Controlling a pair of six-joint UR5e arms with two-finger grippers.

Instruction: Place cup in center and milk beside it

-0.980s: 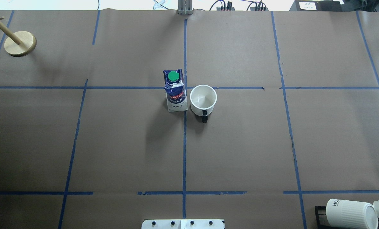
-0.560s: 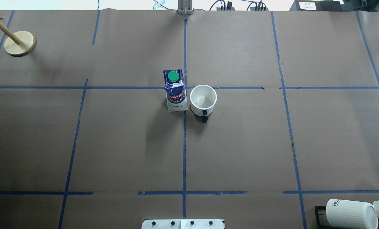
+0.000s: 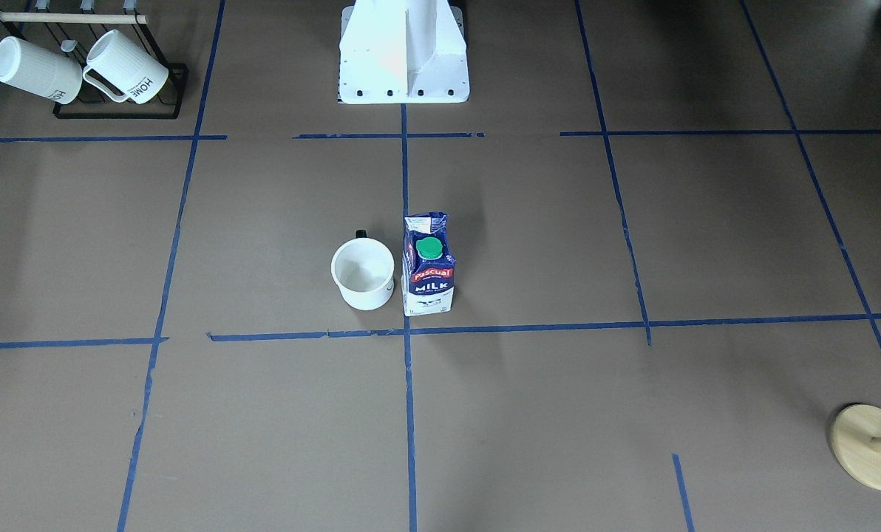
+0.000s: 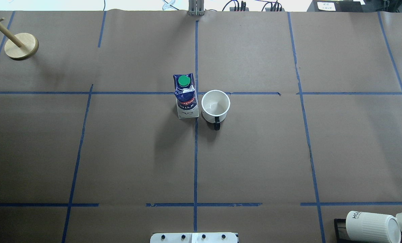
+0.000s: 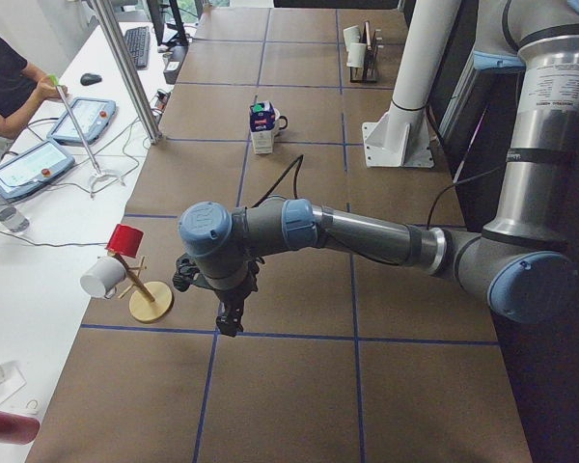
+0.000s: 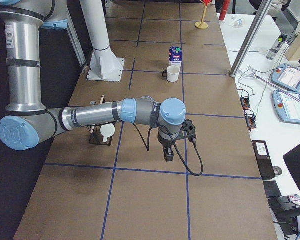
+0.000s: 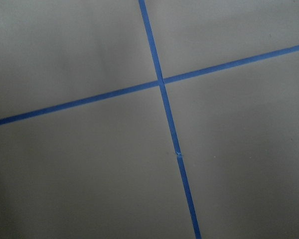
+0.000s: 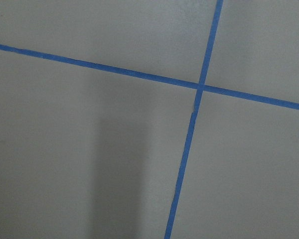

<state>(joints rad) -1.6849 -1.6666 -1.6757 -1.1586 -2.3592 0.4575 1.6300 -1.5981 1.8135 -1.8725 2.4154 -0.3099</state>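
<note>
Surroundings, placed from the tape crossing (image 3: 406, 331) at mid-desk:
- Brown paper desk (image 4: 255, 162), gridded with blue tape.
- White robot base (image 3: 403, 55) sits on the long middle line, well back from the crossing on the robot's side.
- Black wire rack (image 3: 119, 112) stands far off toward the robot's right corner. Two ribbed white mugs (image 3: 38, 70) lettered "HOME" hang on it, tilted.
- Wooden stand (image 4: 21, 46) stands far off at the opposite corner, on the robot's left. The left side view shows a red cup (image 5: 127, 240) and a white cup (image 5: 101, 278) on its pegs.
- Nothing stands between these and the crossing.

Task things:
- Cup (image 4: 215, 106): smooth white mug, upright, plain white inside. Its small black handle points toward the robot. It stands just on the robot's side of the crossing, right of the middle line.
- Milk (image 4: 186, 99): dark blue carton, upright, with a green cap, a red label, white "MILK" lettering and a crumpled top. It stands just on the robot's side of the crossing, left of the middle line, with its base edge at the tape. It is just beside the cup, with a thin gap showing.

Arms:
- Left claw (image 5: 230, 323) points down over the desk near the wooden stand, well away from the crossing. Cannot tell if it is wide or narrow.
- Right claw (image 6: 168, 154) points down near the rack, also well away. Cannot tell its state either.
- Both wrist views show only tape lines crossing on paper.
</note>
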